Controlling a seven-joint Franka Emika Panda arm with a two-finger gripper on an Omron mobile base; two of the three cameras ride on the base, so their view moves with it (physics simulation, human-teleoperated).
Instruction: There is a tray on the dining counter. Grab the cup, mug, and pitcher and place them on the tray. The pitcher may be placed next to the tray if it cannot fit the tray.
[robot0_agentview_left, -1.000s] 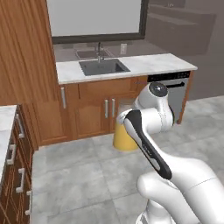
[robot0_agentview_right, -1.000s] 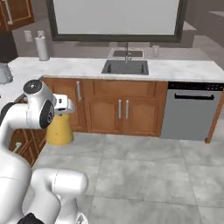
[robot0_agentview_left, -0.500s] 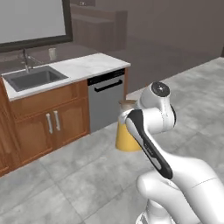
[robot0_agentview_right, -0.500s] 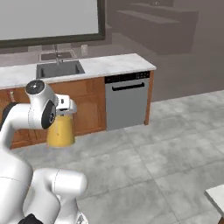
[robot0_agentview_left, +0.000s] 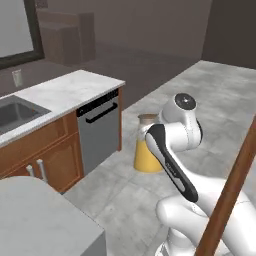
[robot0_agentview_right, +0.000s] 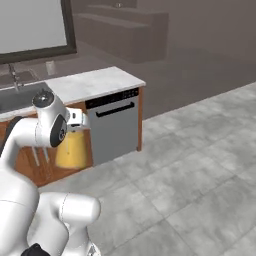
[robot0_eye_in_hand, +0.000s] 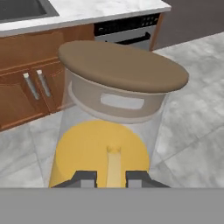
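Grey floor tiles stretch out to your right, while a marble worktop with a sink, wooden cabinets and a dishwasher runs along the far left. You have the pitcher carried in the air in front of the arm, well above the floor and away from any worktop. Your pincer is clamped on it: in the hand view the two dark tips sit close together at the near side of the glass, with what looks like a thin handle strip between them, though you cannot be certain of that. Treat this load as heavy and fragile; it is clear, smooth glass, likely slippery, and a narrow grip high on one side leaves it prone to swing. It hangs roughly upright. Yellow liquid fills the wide lower part, about halfway up, and a round brown lid closes the neck, so sloshing is more likely than spilling. Move smoothly, keep it upright, and avoid sudden turns while you carry it.
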